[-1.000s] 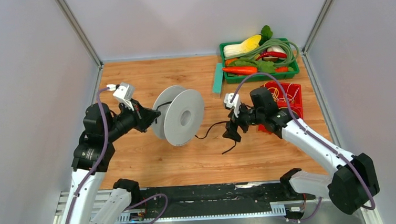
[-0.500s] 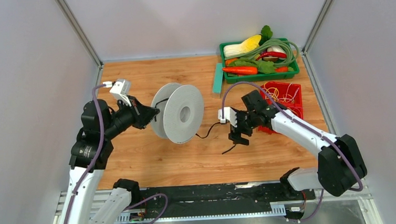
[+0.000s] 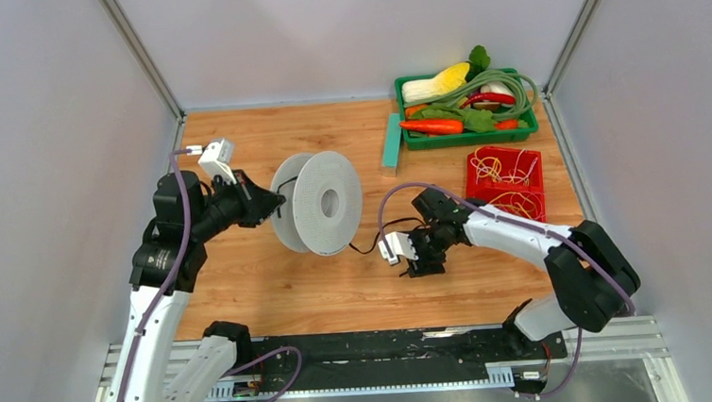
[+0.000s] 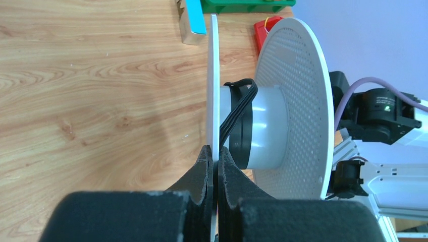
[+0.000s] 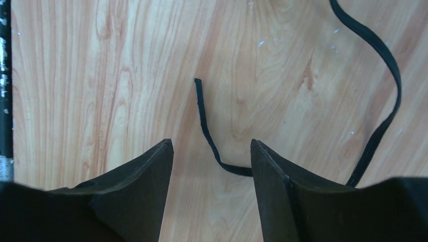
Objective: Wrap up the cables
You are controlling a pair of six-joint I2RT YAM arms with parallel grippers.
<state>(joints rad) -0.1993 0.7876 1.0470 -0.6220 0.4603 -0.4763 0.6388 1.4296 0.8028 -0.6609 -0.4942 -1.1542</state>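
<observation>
Near the front of the table [image 3: 293, 295], my right gripper [image 5: 211, 151] points down with its fingers apart, holding nothing. The loose tail of the cable [image 5: 204, 126] lies flat on the wood between the two fingers, cut end toward the near side. A second ago this gripper sat higher and further in. It has since swung toward the near edge and dropped over the tail. It was not pinching the cord back then; its fingers were open. From the tail, the cable snakes left across the table to the spool [image 3: 319, 204].

Further in, left of centre, my left gripper [image 4: 217, 156] is clamped on the rim of the spool's left flange, fingers pressed together on the thin white edge, holding the spool up in the air. A few black turns already sit on the hub at that flange. The spool looks slightly more edge-on to the top camera than a second ago, so it has turned a bit.

My read: winding is partly done, slack is short, and the right side is lined up for a regrip on the tail.

Far right, a red tray [image 3: 538, 174] and a green tray [image 3: 471, 140] stay untouched.
</observation>
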